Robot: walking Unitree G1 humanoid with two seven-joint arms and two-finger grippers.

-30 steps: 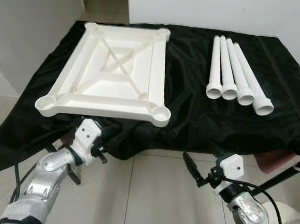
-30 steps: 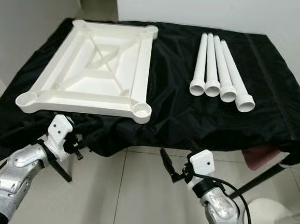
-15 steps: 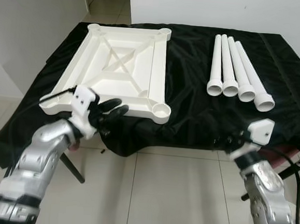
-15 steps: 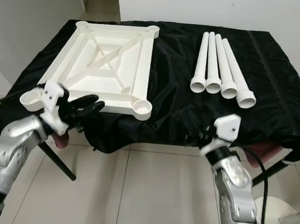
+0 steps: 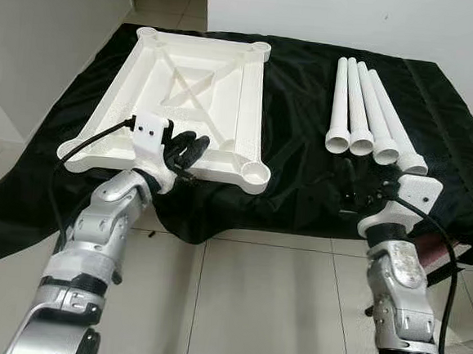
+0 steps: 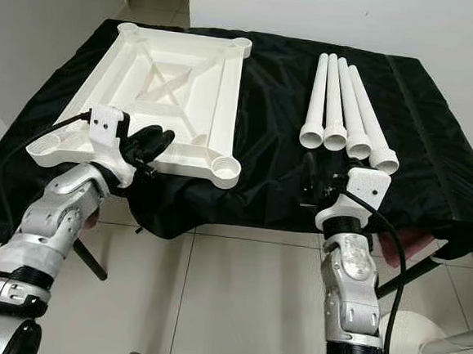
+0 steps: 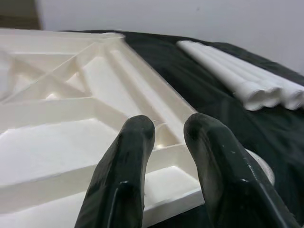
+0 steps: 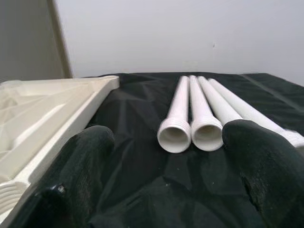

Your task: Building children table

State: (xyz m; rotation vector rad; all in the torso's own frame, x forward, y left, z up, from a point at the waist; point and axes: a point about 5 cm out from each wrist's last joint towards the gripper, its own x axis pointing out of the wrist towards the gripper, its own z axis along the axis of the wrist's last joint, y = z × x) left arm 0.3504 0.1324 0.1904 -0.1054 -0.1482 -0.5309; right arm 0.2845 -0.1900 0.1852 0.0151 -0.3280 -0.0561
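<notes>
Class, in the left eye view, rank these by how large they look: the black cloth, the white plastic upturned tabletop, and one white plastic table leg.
1. The black cloth.
2. The white plastic upturned tabletop.
3. One white plastic table leg. Its three neighbours look alike, so any of them ranks here.

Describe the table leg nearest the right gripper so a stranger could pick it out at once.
On the black cloth covering the stand, right of the upturned white tabletop, four white table legs lie side by side. Take the rightmost leg: its open end comes closest to the front edge, just beyond the right gripper.
</notes>
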